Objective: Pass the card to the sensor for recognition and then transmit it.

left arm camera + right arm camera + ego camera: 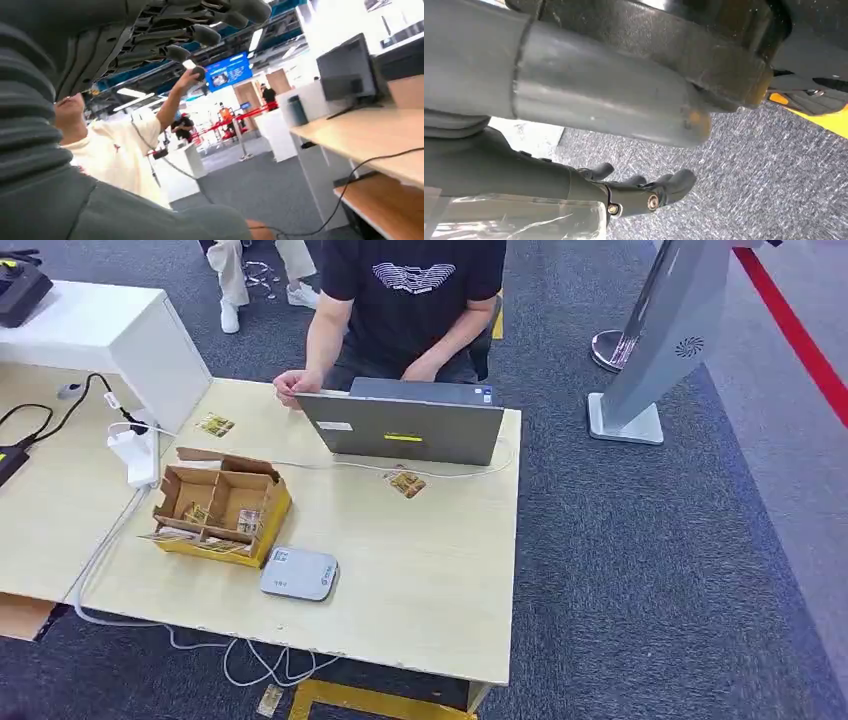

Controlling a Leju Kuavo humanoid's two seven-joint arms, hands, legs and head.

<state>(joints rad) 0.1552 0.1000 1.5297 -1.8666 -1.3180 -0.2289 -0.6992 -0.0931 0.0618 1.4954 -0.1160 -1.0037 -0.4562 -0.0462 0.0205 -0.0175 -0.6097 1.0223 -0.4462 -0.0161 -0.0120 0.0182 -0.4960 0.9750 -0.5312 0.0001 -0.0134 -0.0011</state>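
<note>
Left hand in the left wrist view: dark fingers stretched out and apart, nothing held; beyond the fingertips stands a person in a pale shirt. Right hand in the right wrist view hangs over grey carpet, fingers extended, empty. Head view — both hands out of frame; cards lie loose on the table, others in the cardboard box, the grey sensor just beside it.
</note>
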